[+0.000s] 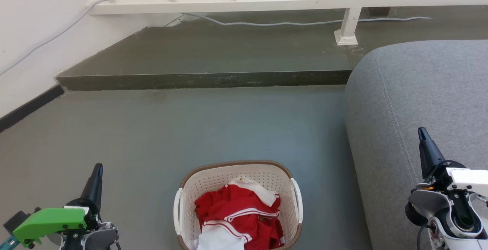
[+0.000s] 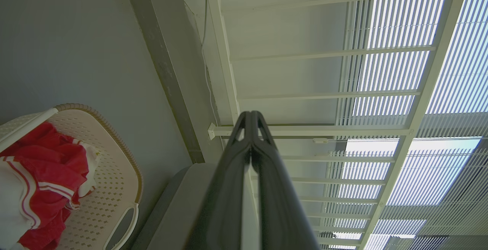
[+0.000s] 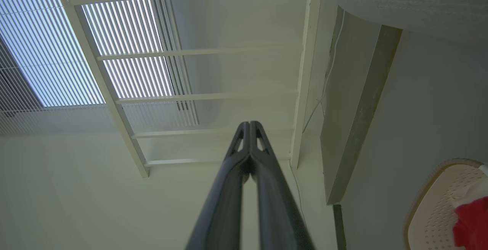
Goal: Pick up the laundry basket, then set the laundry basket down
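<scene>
Grey floor, head view: laundry basket stands on it well short of the step, beside a grey sofa, red-and-white clothes inside; left gripper and right gripper flank it, apart from it | left wrist view: fingers pressed together | right wrist view: fingers likewise pressed together
</scene>
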`<state>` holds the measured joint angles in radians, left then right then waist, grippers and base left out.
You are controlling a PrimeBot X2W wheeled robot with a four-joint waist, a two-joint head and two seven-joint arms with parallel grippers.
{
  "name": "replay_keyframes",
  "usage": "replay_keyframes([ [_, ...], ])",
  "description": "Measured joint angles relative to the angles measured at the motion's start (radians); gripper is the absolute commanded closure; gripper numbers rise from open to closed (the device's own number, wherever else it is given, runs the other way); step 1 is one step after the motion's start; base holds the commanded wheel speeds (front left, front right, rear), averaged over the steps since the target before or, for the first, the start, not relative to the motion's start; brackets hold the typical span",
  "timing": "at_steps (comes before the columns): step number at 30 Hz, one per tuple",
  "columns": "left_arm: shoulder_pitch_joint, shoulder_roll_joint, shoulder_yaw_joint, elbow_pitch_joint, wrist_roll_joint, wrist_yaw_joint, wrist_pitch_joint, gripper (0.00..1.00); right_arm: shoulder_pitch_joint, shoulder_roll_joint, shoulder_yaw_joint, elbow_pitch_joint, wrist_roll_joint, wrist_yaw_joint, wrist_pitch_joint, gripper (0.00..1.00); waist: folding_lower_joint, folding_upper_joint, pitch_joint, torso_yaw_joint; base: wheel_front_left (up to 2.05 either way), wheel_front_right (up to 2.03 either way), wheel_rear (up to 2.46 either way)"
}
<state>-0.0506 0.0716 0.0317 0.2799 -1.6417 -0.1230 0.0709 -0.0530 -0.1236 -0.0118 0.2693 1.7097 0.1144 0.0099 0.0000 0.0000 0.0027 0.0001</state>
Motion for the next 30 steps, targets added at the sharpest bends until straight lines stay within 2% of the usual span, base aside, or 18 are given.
replay_keyframes([
  [30,-0.001,-0.001,0.002,0.0,0.0,0.0,0.0,1.0,-0.001,0.001,-0.005,0.005,0.0,0.002,0.002,1.0,0.0,0.0,0.0,0.0,0.0,0.0,0.0],
])
